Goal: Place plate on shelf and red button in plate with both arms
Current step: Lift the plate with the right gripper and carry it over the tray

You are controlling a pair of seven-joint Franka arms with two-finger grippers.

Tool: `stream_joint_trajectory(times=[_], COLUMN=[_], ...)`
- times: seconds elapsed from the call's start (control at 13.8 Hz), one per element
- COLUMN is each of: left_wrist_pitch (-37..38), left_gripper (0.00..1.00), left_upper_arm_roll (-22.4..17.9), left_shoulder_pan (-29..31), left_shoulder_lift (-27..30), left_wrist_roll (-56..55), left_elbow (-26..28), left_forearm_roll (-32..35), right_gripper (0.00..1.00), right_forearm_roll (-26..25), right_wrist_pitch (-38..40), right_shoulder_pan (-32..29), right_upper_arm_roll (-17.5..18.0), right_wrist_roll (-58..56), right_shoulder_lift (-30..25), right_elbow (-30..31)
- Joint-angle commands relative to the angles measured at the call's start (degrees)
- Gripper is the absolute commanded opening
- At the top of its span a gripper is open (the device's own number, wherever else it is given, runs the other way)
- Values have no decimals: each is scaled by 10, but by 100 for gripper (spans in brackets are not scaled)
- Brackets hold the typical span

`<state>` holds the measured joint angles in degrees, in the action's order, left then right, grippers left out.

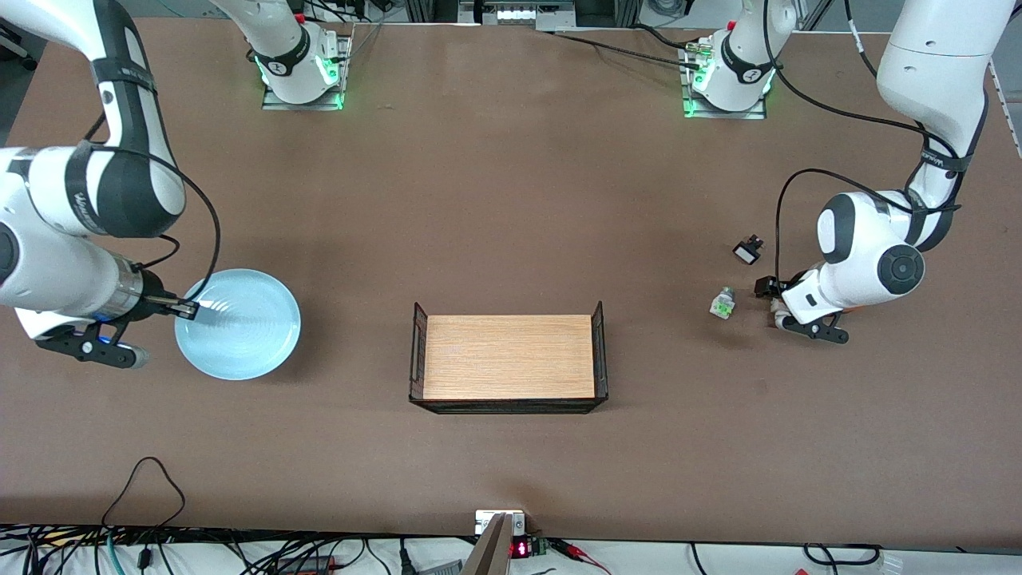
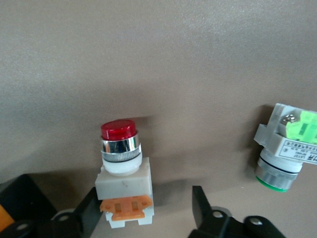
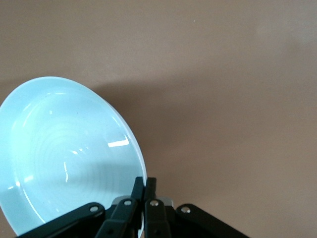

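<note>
The pale-blue plate [image 1: 247, 331] lies toward the right arm's end of the table. My right gripper [image 1: 188, 308] is shut on its rim, and the right wrist view shows the fingers [image 3: 137, 191] pinching the rim of the plate [image 3: 64, 158]. The red button [image 2: 124, 171] stands on the table toward the left arm's end, red cap away from the wrist. My left gripper [image 2: 143, 215] is open, low at the table, with the button's white body between its fingers [image 2: 200, 208]. In the front view the left hand [image 1: 786, 307] hides the button.
A black wire tray with a wooden floor [image 1: 415, 351] sits mid-table. A similar white part with a green cap [image 1: 722, 303] lies beside the left gripper and also shows in the left wrist view [image 2: 285, 148]. A small black-and-white part [image 1: 748, 251] lies farther from the front camera.
</note>
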<state>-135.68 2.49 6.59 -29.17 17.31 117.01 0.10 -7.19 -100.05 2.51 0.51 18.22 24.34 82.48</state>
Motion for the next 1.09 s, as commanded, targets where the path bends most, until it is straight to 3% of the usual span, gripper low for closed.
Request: stream_joint_trajectory(times=[0.0,0.22,0.51,0.65,1.02], left_wrist_pitch=[-1,3,3,3,3], left_gripper=[77,73,55,50,34], left_upper_arm_roll=[-2,-2,-3,-3,-4], left_shoulder_pan=[-1,-1,-1,-1,0], left_shoulder_lift=[-6,-10,-11,-13,-13], left_wrist_roll=[4,3,3,3,0], left_elbow=[-13,-20,-22,-23,-23], left_forearm_roll=[14,14,14,14,14], right_gripper=[0,0,0,0,0], right_forearm_roll=[2,2,6,38,44], right_wrist_pitch=[81,131,186,185,187], right_shoulder_pan=[-1,8,35,64,160], right_upper_arm_roll=[19,21,23,23,21], right_wrist_roll=[-28,-69,-57,19,199], right_shoulder_lift=[-7,-10,-20,-20,-20], right_elbow=[-67,-95,-124,-127,-145])
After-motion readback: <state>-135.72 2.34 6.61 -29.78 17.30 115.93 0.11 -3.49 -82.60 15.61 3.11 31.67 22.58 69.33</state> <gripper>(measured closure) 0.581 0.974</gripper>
